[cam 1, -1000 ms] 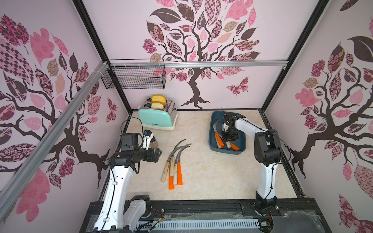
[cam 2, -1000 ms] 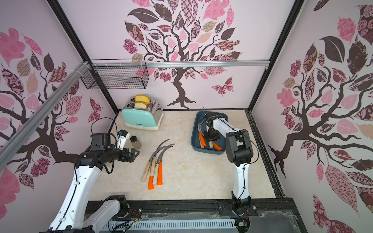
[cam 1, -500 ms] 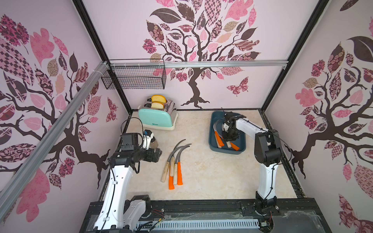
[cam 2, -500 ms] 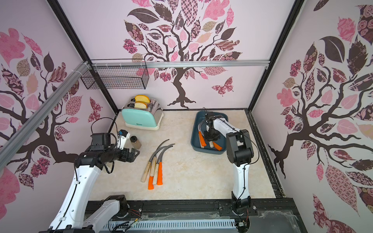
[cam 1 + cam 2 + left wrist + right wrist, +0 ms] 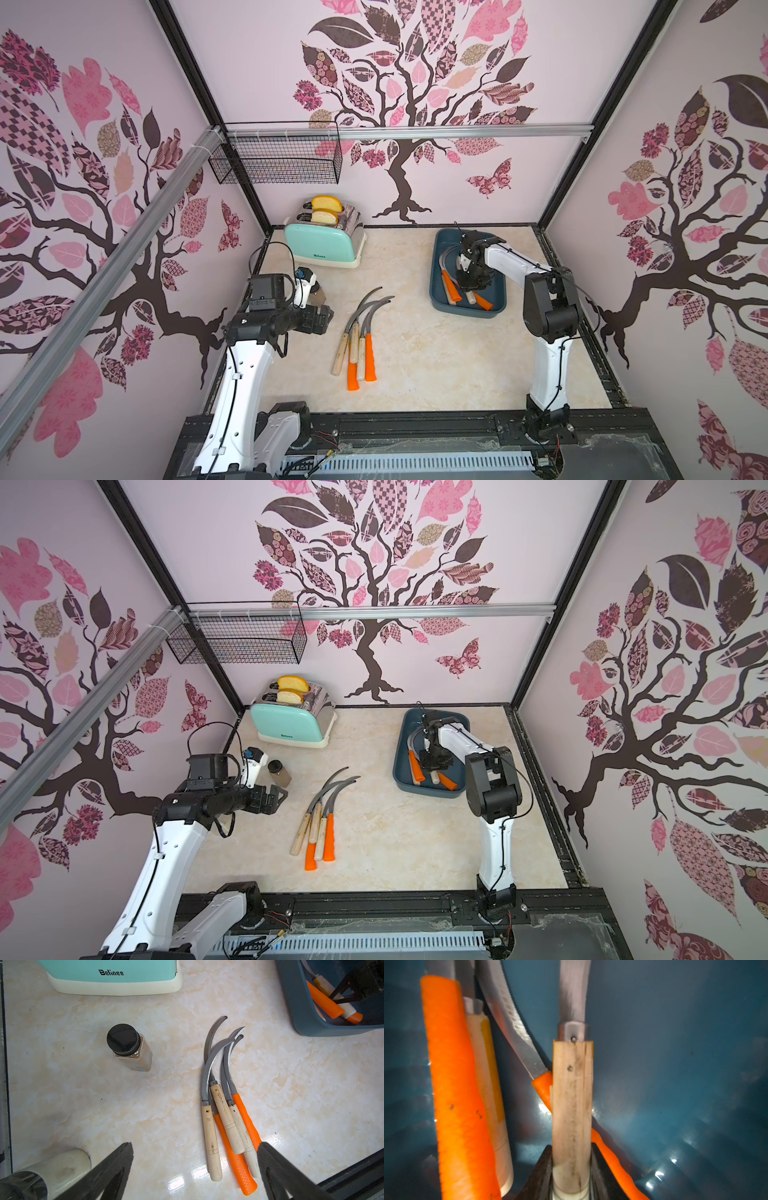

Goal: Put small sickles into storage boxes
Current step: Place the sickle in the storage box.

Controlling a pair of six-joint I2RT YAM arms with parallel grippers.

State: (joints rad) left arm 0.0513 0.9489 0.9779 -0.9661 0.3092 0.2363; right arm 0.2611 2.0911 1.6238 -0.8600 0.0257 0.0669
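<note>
A wooden-handled sickle [image 5: 572, 1095] is seen inside the teal storage tray [image 5: 465, 312], laid partly over an orange-handled sickle [image 5: 543, 1087], its handle flanked closely on both sides by the fingers of the right gripper [image 5: 571, 1148]; whether it is clamped or freed cannot be told. Five more sickles [image 5: 359, 340] are bundled on the marble tabletop [image 5: 436, 365], above which the left gripper [image 5: 194, 1147] is held spread wide, grasping nothing

In tray [image 5: 461, 309], R gripper [image 5: 468, 284] covers sickles [image 5: 451, 289] mid-length; blades mostly hidden in a top view. R wrist: wood handle [image 5: 572, 1105] butt cut off; pinched or loose, unclear.
</note>
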